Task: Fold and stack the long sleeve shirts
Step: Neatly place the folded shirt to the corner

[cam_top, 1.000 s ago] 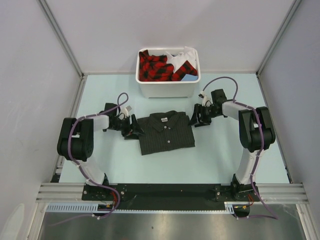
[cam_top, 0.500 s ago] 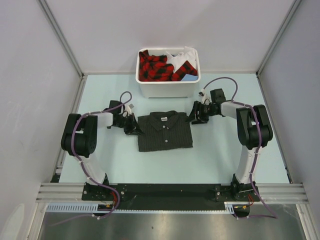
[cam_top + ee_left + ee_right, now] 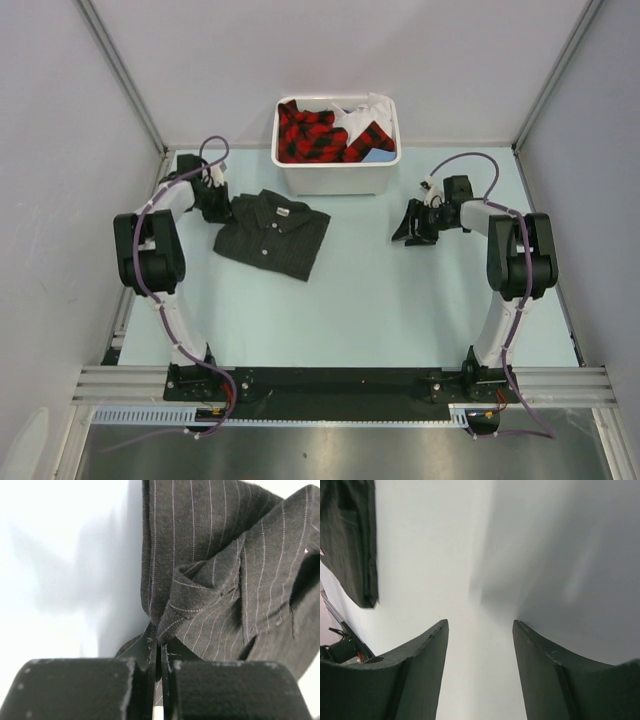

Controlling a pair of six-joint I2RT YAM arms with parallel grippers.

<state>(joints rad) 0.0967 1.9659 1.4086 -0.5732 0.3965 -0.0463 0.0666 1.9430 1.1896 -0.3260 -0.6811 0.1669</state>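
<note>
While my left gripper (image 3: pixel 159 642) is clamped on a bunched edge of it, the pinstriped shirt (image 3: pixel 272 233) lies on the far-left part of the table (image 3: pixel 390 300). It is folded into a compact block and turned at a slant, with its collar end near the front-left corner of the bin (image 3: pixel 336 180); as far as I can tell, the two do not touch. My wrist view shows the cloth rucked into loose creases right where my jaws meet, with several layers gathered together.

My right gripper (image 3: pixel 480 625) is spread wide with nothing between its fingers. It hangs over bare table, well apart from the shirt on the right side.

I judge this cloth to be light, thin and limp, with no stiffness to carry a shape. Pulled from one point, the layers are likely to slide over each other and the fold may open or skew. The safest hold seems to be low on a folded edge — biting through every layer at once — with a second grip on the opposite edge so the block travels flat.

The plaid garments (image 3: pixel 310 135) heaped in the bin look equally soft.
</note>
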